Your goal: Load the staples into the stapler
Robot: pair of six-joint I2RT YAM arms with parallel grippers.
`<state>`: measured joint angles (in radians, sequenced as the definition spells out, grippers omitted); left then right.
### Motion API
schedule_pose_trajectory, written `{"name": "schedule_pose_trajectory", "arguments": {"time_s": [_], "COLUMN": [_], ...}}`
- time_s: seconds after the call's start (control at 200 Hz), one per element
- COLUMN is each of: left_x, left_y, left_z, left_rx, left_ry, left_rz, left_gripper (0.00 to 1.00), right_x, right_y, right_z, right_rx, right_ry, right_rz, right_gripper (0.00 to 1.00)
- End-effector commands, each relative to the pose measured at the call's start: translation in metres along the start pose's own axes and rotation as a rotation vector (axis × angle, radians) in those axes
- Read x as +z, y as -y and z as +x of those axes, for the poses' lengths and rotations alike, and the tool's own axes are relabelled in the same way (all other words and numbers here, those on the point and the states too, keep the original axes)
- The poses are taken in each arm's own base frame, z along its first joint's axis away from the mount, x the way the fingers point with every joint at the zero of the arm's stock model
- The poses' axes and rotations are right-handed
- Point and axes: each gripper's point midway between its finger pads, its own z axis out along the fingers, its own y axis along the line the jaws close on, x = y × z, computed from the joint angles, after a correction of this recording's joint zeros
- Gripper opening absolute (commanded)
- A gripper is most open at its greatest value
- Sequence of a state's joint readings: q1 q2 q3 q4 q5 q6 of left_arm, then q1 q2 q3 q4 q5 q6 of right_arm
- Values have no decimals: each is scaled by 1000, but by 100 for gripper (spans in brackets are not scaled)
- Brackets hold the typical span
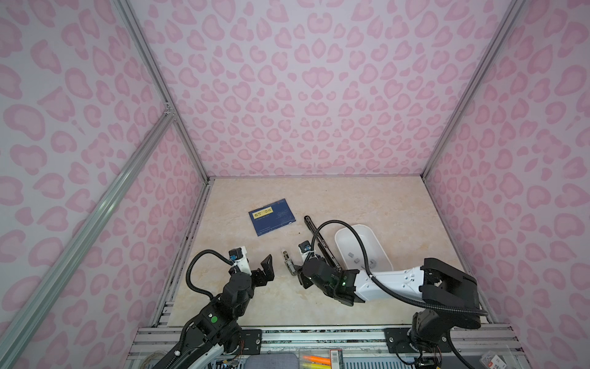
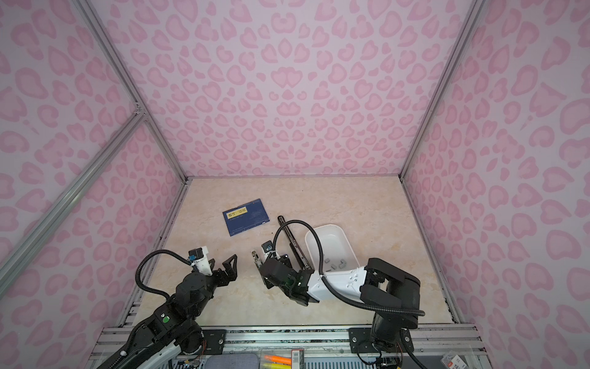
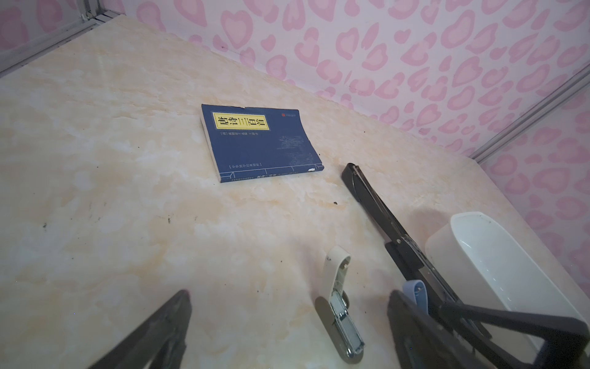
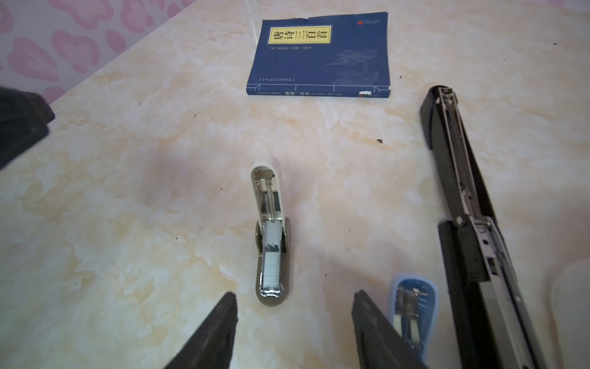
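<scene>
Both spread and empty, left hand (image 3: 290, 295) and right hand (image 4: 295, 296) seemingly hover beside stapler (image 4: 271, 249).

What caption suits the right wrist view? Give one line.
Open right pincer facing beige stapler holding staples; blue stapler and black stapler alongside.

Soft, even light, faint shadow by the white stapler (image 4: 270, 236), blurred end effector fingers (image 4: 207, 335), bowed wide-angle edges.
</scene>
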<state>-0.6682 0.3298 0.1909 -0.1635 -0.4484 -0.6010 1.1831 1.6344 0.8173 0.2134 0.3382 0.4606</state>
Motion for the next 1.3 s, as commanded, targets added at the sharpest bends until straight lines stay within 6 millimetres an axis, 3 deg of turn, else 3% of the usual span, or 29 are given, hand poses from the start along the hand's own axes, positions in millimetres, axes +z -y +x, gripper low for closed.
{"name": "schedule_pose_trajectory", "arguments": {"time_s": [0.0, 0.195, 0.38, 0.635, 1.01, 1.295], "left_x": [2, 32, 59, 80, 103, 95], "left_y": [9, 6, 37, 50, 56, 61], "left_z": [-9, -12, -19, -15, 3, 18], "left_rx": [-31, -119, -111, -63, -56, -33], "left_ry": [3, -83, -167, -214, -287, -321], "left_rz": [37, 58, 238, 294, 339, 400], "left_gripper": [96, 99, 89, 85, 77, 68], "right_x": [-3, 6, 21, 48, 71, 74], "right_y": [7, -10, -25, -27, -11, -7], "right_z": [5, 10, 21, 45, 67, 69], "right_rx": [2, -41, -94, -140, -203, -204], "right_ry": [10, 40, 74, 48, -10, -14], "right_rz": [3, -91, -171, -196, -146, -158], "right_gripper": [53, 51, 65, 67, 49, 34]}}
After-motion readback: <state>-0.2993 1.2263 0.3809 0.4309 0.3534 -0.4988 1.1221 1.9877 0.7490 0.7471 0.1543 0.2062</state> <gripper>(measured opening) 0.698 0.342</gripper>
